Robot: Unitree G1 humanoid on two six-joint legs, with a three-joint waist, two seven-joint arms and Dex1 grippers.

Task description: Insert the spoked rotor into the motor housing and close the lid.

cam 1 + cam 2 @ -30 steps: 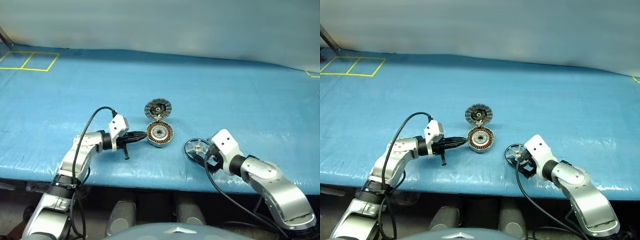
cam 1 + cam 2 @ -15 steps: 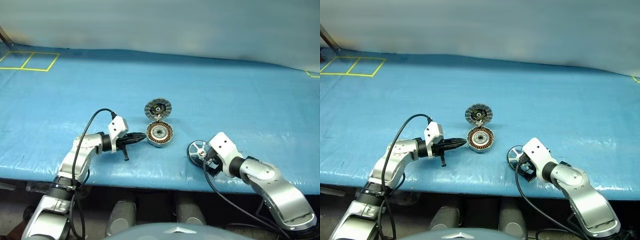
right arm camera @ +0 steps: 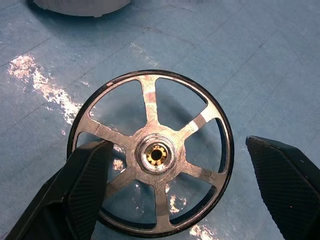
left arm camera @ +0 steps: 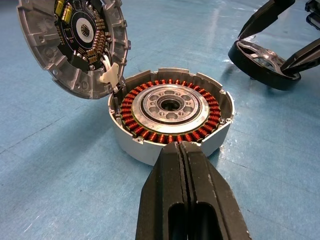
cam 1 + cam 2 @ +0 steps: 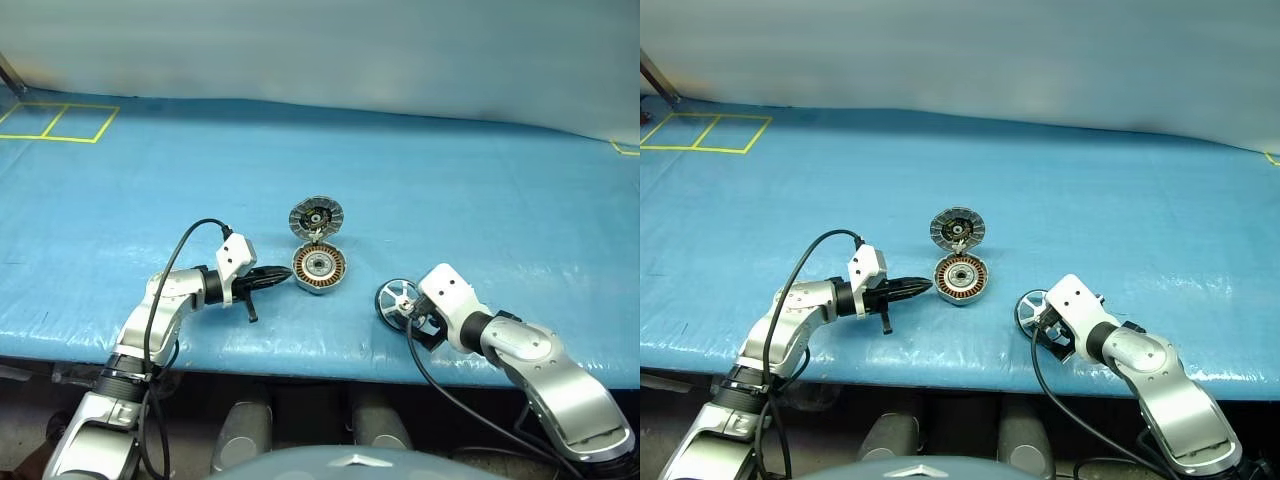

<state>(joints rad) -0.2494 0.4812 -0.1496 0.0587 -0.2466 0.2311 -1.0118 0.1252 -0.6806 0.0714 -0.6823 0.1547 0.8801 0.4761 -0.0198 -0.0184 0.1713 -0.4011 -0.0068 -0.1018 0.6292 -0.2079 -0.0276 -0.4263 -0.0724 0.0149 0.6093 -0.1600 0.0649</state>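
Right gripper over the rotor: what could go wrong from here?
1. The right gripper is open astride the spoked rotor; one finger overlaps the rim, so closing may tip it rather than pinch it.
2. The left gripper, shut, points at the motor housing wall; a nudge could slide it.
3. The lid leans open on its joint and could drop shut early.

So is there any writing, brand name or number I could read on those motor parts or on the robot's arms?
No readable text in these pictures.
The lid: small components on its dark inner board, with no legible marking.
The motor housing: copper windings and bare metal, no label.
The spoked rotor: plain spokes and hub, no marking.
The blue table cover: yellow taped lines only, no words.
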